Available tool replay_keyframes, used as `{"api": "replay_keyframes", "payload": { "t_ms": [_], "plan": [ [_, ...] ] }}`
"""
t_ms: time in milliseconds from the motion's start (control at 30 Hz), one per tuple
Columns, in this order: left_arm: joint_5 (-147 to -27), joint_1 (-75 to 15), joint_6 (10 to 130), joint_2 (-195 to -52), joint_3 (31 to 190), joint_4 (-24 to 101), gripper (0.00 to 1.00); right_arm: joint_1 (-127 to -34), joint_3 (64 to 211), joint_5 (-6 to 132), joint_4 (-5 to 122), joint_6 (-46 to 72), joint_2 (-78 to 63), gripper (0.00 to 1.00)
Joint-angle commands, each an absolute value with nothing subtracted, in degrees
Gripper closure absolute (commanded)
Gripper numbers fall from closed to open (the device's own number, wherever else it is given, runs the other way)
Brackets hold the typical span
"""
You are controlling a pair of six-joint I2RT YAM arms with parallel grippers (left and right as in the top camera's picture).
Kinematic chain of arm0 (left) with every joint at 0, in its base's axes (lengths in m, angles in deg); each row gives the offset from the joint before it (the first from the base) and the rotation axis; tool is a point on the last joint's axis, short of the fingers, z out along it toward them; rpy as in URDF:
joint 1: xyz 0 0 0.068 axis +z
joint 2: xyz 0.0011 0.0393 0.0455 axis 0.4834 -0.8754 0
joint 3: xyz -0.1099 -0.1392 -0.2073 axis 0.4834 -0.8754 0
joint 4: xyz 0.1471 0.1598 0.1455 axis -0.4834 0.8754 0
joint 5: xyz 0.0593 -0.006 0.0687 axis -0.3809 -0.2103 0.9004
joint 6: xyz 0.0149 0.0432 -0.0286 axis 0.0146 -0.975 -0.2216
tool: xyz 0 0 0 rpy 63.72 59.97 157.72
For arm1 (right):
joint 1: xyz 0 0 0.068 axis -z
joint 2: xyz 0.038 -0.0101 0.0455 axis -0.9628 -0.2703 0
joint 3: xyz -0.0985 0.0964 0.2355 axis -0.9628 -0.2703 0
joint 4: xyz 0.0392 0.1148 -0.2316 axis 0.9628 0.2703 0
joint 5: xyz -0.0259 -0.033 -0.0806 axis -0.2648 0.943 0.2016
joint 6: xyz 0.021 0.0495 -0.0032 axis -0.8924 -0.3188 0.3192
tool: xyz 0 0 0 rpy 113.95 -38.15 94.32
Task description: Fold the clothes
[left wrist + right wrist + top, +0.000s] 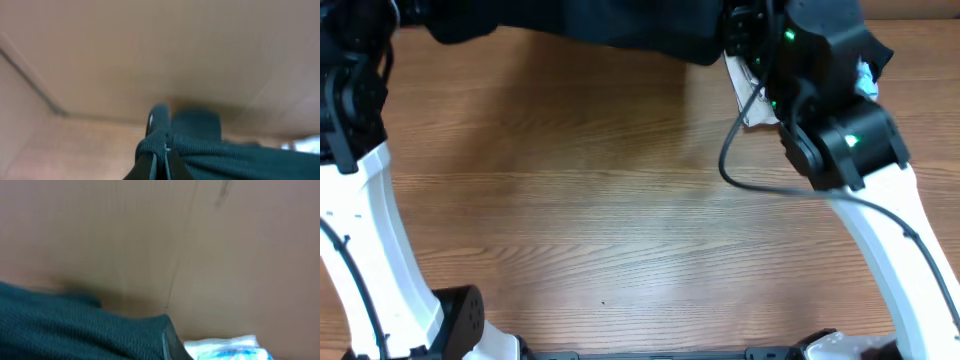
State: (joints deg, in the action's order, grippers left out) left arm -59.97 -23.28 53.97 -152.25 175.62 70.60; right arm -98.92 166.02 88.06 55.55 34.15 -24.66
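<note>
— If that grip slips, where does the black fabric shirt end up?

— Slumped at the far edge of the brown wooden table. It is held up in the air now, a dark band between the two arms and partly out of the overhead view. The left gripper has its jaws pressed on a bunched fold. It is a thin bite (only a ridge of cloth shows between them), so I judge a quick pull could strip it out.

— And the right gripper?

— Cloth lies against one finger, but whether the jaws are closed on it I cannot tell. A white crumpled scrap with blue print lies on the table, well below that finger.

— Room to work?

— Plenty toward the near side: bare wood from below the shirt to the arm bases. The looping black cable hangs over that stretch on the right and might snag the hem.
</note>
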Motion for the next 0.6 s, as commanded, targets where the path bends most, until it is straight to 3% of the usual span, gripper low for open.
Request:
{"api": "replay_keyframes", "payload": {
  "t_ms": [0, 267, 567],
  "plan": [
    [-55.42, -22.45, 52.31, -157.6, 176.15, 77.05, 0.94, -97.04, 166.79, 83.86, 61.16, 30.37, -29.57, 0.96],
    [-55.86, -22.42, 52.33, -172.81, 176.1, 101.15, 0.96, -97.17, 166.5, 68.24, 79.37, 27.2, -39.1, 0.96],
    [-57.87, -22.36, 52.68, -175.31, 167.03, 101.15, 0.96, -100.05, 164.67, 53.96, 93.27, 24.56, -39.45, 0.96]
  ]
}}
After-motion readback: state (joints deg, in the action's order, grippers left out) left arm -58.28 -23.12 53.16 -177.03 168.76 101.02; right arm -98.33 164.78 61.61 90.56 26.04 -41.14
